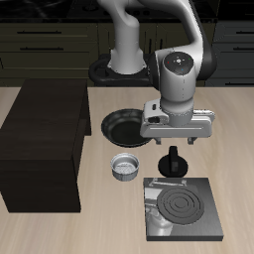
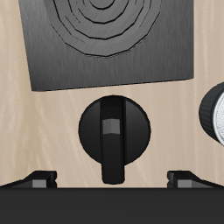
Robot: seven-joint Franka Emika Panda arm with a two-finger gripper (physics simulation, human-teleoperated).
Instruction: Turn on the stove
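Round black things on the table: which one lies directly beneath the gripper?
The stove's knob, lying directly under the gripper. The frying pan lies farther back, and the coil is nearer the table's front edge.

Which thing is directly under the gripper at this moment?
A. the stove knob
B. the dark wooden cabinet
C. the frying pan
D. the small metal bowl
A. In the wrist view the stove knob sits centred between the open fingertips of the gripper, and in the exterior view the gripper hangs right above it, behind the stove.
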